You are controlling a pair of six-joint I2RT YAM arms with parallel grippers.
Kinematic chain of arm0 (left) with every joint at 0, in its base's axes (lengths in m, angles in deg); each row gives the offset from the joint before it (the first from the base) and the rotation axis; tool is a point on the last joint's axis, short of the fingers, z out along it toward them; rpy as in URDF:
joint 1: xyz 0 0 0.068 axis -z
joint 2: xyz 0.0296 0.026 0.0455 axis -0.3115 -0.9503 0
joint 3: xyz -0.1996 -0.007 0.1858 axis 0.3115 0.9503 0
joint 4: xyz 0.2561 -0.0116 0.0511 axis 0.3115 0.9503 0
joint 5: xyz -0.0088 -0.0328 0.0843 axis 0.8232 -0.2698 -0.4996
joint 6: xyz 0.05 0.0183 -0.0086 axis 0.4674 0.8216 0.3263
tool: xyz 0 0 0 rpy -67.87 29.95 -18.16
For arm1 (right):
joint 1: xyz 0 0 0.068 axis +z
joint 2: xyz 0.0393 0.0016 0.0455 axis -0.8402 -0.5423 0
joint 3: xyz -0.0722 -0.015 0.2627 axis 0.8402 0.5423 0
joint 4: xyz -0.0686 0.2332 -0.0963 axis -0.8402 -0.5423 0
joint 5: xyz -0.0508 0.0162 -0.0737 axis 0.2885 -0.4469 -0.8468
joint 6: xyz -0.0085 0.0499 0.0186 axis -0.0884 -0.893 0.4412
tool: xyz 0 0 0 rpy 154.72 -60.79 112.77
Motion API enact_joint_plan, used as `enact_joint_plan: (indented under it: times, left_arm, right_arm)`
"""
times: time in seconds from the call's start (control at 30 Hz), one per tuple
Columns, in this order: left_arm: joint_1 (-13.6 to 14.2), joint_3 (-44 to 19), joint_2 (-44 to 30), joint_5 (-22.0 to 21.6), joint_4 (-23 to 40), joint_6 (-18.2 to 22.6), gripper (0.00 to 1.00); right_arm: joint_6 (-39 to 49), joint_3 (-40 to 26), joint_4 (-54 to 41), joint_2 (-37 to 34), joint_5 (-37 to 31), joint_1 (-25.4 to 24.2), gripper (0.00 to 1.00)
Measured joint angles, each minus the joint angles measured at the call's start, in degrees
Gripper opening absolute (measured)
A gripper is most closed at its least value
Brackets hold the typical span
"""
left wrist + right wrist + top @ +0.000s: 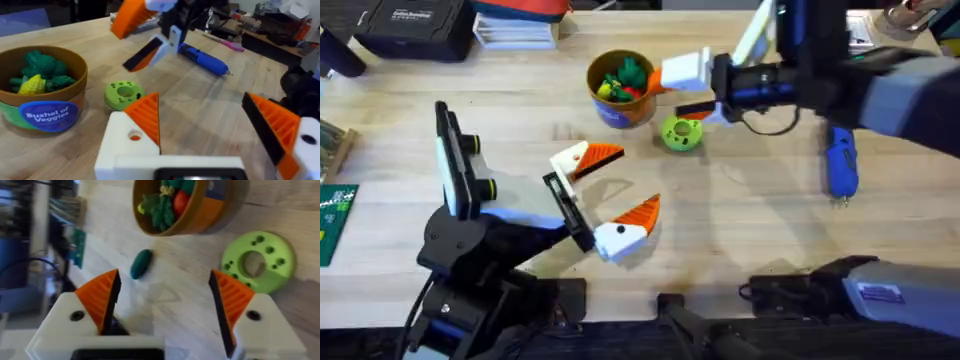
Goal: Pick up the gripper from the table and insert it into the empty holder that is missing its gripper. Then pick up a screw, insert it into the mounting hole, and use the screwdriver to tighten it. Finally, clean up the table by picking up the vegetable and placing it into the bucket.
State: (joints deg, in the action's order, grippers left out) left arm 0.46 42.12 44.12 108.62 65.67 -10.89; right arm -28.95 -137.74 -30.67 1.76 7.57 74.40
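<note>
My right gripper [670,97] hangs open between the orange-walled bucket [620,110] and a flat light-green disc [682,133]. In the right wrist view a small dark-green vegetable [141,263] shows beyond the open gripper [164,275], just outside the bucket [210,210]; I cannot tell whether it rests on the table. The bucket [50,117] holds several toy vegetables. My left gripper [638,177] stands open and empty over the middle of the table, pointing at the disc [122,95]. The blue screwdriver [840,165] lies at the right. The holder and screw are out of view.
A black case [410,25] and stacked books [515,30] sit at the far left edge. A green circuit board [332,220] lies at the left edge. A pink pen [225,42] lies beyond the screwdriver [205,59]. Bare wood [750,220] stretches between disc and screwdriver.
</note>
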Motion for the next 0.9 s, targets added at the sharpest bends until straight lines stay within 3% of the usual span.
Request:
enact_joint_plan:
  times: [0.03, 0.07, 0.27, 0.33, 0.5, 0.53, 0.6, 0.9]
  left_arm:
    - [0.0, 0.0, 0.0, 0.0, 0.0, 0.0, 0.985]
    - [0.0, 0.0, 0.0, 0.0, 0.0, 0.0, 0.986]
    - [0.0, 0.0, 0.0, 0.0, 0.02, 0.0, 0.986]
    - [0.0, 0.0, 0.0, 0.0, 0.0, 0.0, 0.986]
    - [0.0, 0.0, 0.0, 0.0, 0.02, 0.0, 0.986]
    - [0.0, 0.0, 0.0, 0.0, 0.0, 0.0, 0.986]
    - [0.0, 0.0, 0.0, 0.0, 0.01, 0.0, 0.986]
    - [0.0, 0.0, 0.0, 0.0, 0.02, 0.0, 0.986]
  right_arm:
    - [2.0, -0.41, -3.03, 1.55, -2.82, 0.19, 0.994]
    - [8.35, -1.67, -12.05, 5.95, -13.67, 1.52, 0.994]
    - [20.59, -2.15, -21.91, 7.62, -31.6, 5.95, 0.994]
    - [23.19, -2.15, -21.8, 6.46, -34.26, 7.08, 0.963]
    - [26.67, -2.15, -21.14, 2.71, -37.74, 9.63, 0.771]
    - [27.61, -2.15, -20.98, 0.22, -38.73, 10.99, 0.683]
    - [27.84, -2.15, -20.27, -1.38, -39.08, 11.83, 0.63]
    - [28.7, -3.43, -19.34, -6.67, -43.05, 13.37, 0.538]
